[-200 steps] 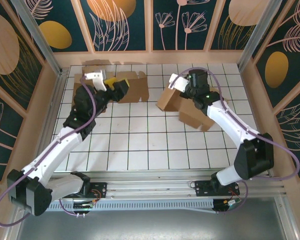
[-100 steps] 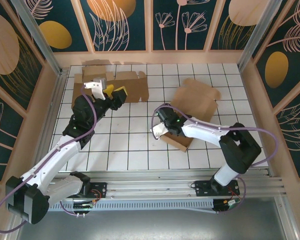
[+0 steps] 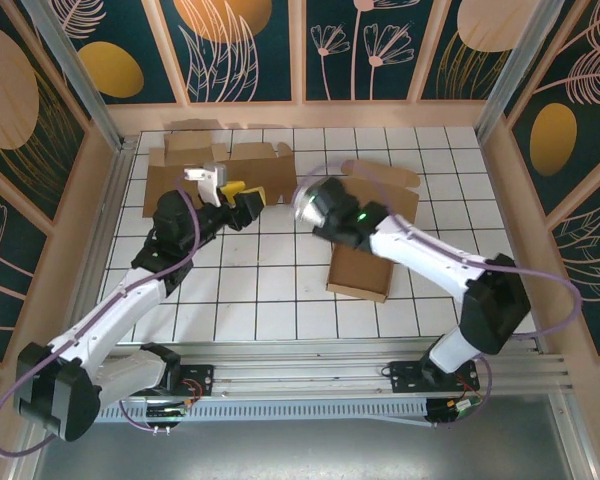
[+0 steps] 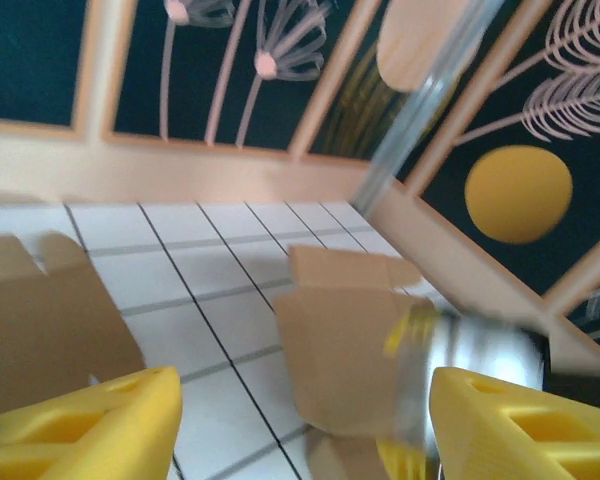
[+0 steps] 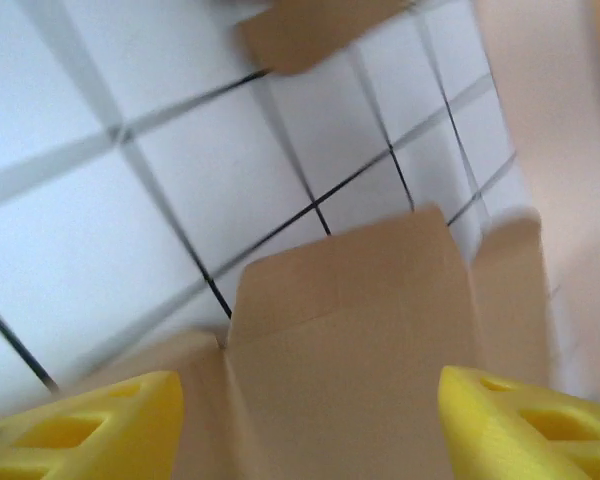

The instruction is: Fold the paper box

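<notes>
**Both grippers open, box part folded on the table**

The box (image 3: pixel 360 270) lies part folded on the table (image 3: pixel 270 300), right of centre. Its long side runs from the near middle toward the back right. A darker tray forms its near end, and a lighter panel with flaps forms the far end. The right arm (image 3: pixel 430 255) reaches across it from the near right corner.

The right gripper (image 3: pixel 313 207) is blurred in the top view. It sits just off the box's left far edge and looks clear of the cardboard. In the right wrist view its two yellow fingers (image 5: pixel 80 425) stand wide apart and nothing is pinched between them. Beyond them is a brown panel with a flap on each side, lying flat on the white grid. I cannot tell which piece of cardboard this is.

The left gripper (image 3: pixel 248 196) hangs over the near edge of a flat sheet (image 3: pixel 270 170) at the back left of the table. In the left wrist view its yellow fingers (image 4: pixel 90 425) are also spread wide and hold nothing. That view faces right across the grid. The sheet's edge is on its left, the box is in the middle, and a grey and yellow blur is at the box's right side.

The two grippers are near each other at mid-table, apart, with bare tiles between them.
</notes>
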Controlling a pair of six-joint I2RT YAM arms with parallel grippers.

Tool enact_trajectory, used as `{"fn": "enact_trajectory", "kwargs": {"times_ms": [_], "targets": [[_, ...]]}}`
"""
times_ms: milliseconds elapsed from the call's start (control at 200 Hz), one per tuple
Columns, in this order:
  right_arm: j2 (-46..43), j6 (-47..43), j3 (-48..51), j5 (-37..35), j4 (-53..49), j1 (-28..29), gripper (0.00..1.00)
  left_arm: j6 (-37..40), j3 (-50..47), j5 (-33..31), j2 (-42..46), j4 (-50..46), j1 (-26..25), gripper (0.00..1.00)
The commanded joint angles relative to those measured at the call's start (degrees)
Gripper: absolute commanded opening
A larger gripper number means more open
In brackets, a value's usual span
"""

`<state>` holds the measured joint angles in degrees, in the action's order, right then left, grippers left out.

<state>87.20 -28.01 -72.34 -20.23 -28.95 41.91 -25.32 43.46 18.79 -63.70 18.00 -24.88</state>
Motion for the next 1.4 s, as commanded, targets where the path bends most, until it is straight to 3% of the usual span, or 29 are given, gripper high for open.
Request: {"fn": "enact_trajectory", "kwargs": {"times_ms": [0, 55, 170, 350, 480, 646, 851, 1021, 1136, 1311, 1391], "targets": [[-9.1, 48.5, 6.8, 18.4, -11.1, -13.9, 0.69, -4.4, 1.5, 6.7, -4.7, -0.9, -1.1, 0.63], [-14.4, 53.7, 14.2, 23.3, -7.9, -17.5, 0.69, -5.6, 2.8, 6.6, -7.6, -2.4, -1.9, 0.63], [-21.6, 58.4, 21.7, 25.2, -8.4, -24.0, 0.72, -4.0, 7.6, 6.2, -14.2, -8.4, -4.7, 0.62], [-23.2, 59.3, 29.7, 32.4, -4.4, -29.6, 0.75, -3.9, 12.0, 6.7, -23.2, -11.6, -8.2, 0.62], [-20.6, 58.1, 32.4, 29.9, 1.0, -29.7, 0.65, -4.3, 14.4, 7.0, -25.9, -12.4, -8.9, 0.63], [-15.9, 56.0, 33.5, 29.4, 8.9, -28.9, 0.37, -4.0, 14.0, 4.5, -25.3, -14.4, -8.9, 0.65], [-11.1, 51.8, 32.3, 24.7, 13.7, -24.8, 0.18, -4.2, 13.8, -3.3, -23.5, -18.0, -9.0, 0.66], [-5.3, 50.0, 30.8, 21.5, 21.0, -19.8, 0.14, -4.5, 14.6, -9.8, -23.5, -20.4, -7.9, 0.66], [0.0, 48.1, 27.5, 19.6, 27.4, -17.3, 0.1, -4.6, 16.0, -9.3, -25.2, -20.4, -5.5, 0.66], [6.4, 46.9, 20.8, 18.8, 29.5, -15.8, 0.1, -1.5, 21.4, -10.0, -30.0, -22.0, -1.5, 0.66], [7.6, 46.4, 19.1, 19.0, 28.6, -15.6, 0.15, 0.5, 23.8, -9.2, -32.7, -21.3, -0.2, 0.66]]}}
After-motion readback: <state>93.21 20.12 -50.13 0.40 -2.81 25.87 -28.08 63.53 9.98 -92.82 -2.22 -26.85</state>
